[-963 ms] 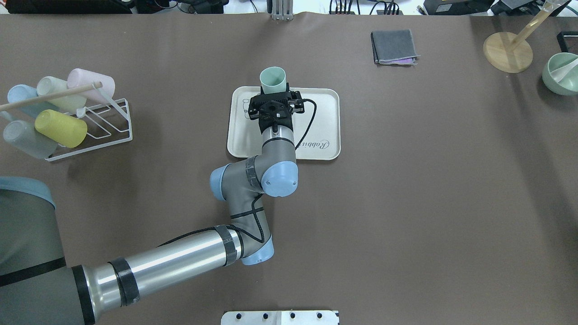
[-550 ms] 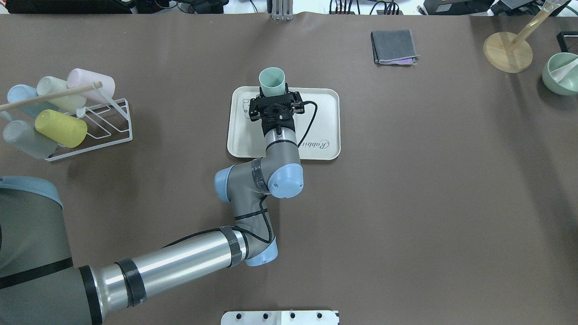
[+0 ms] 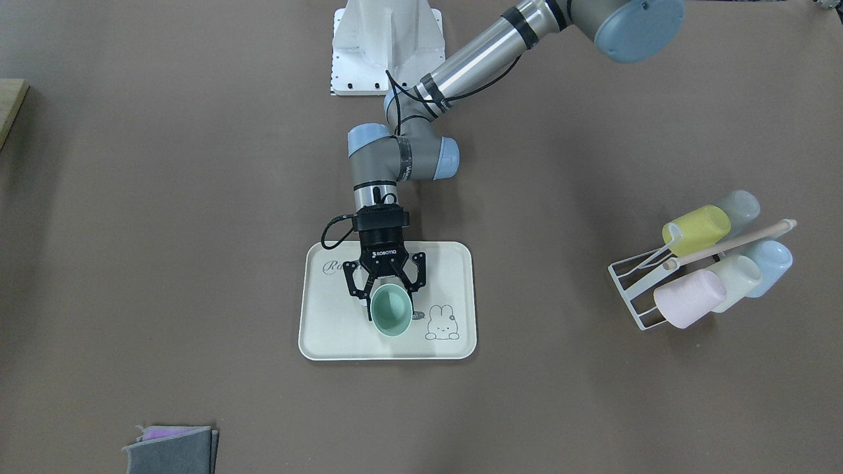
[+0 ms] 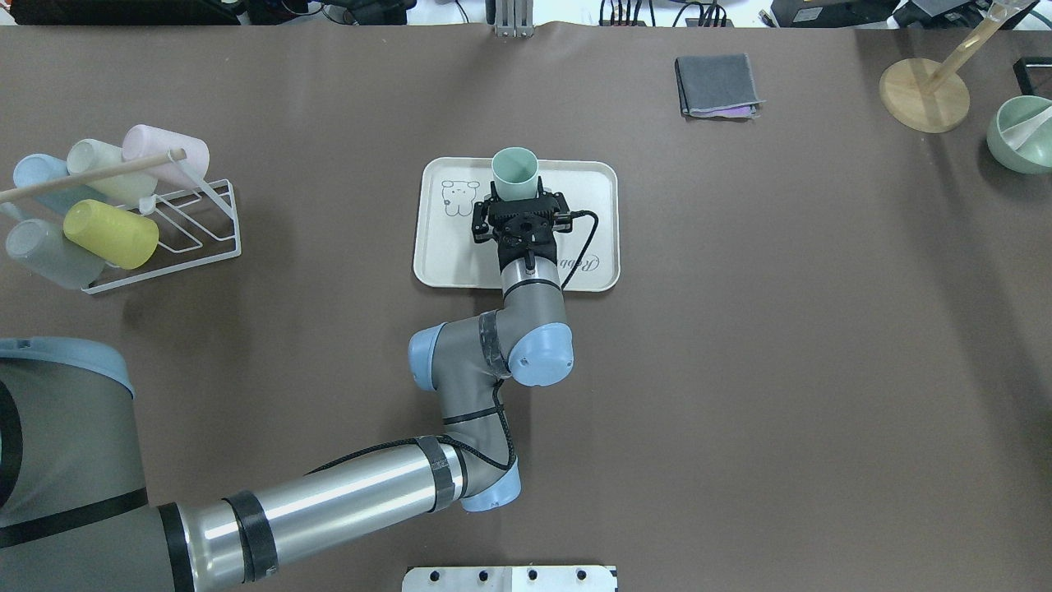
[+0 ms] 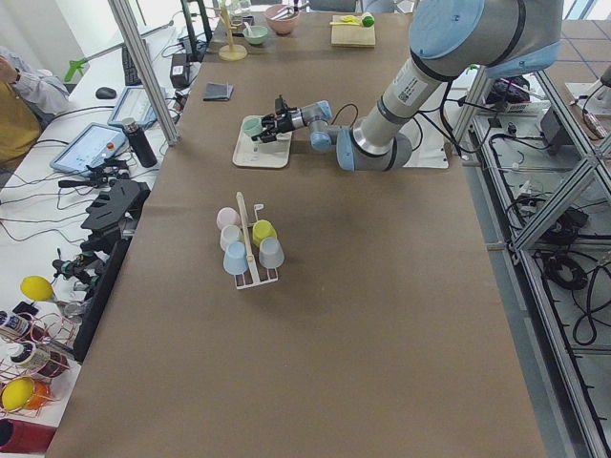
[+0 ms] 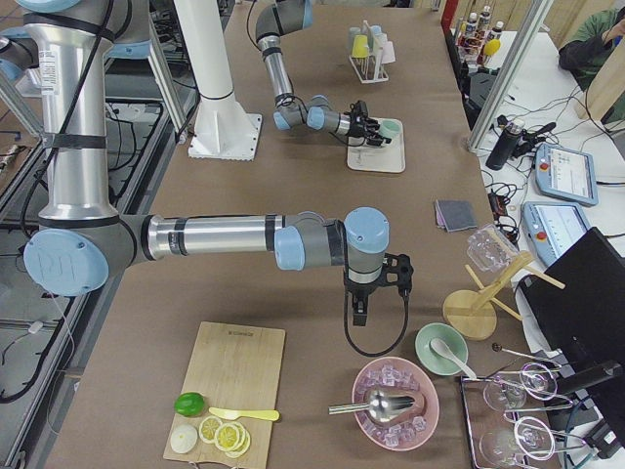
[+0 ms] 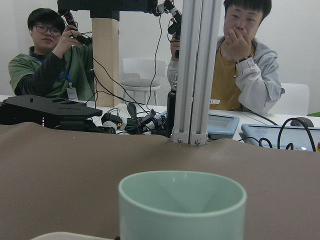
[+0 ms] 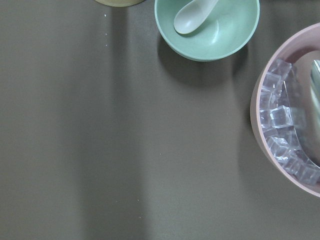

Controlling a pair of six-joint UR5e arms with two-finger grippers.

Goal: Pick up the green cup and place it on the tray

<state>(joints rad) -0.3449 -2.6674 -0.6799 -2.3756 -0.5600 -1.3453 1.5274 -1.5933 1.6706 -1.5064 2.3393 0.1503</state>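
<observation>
The green cup (image 4: 514,170) stands upright, mouth up, over the far half of the cream tray (image 4: 436,265), just beside its bunny drawing (image 3: 441,324). I cannot tell whether its base touches the tray. My left claw (image 4: 516,196) reaches in level, fingers pressed to both flanks of the cup, spread only to its width. The tray lies on the brown bench (image 4: 740,345). My right claw (image 6: 363,305) hangs well apart, above a green bowl (image 8: 207,27) with a spoon; I cannot tell how wide it is spread.
</observation>
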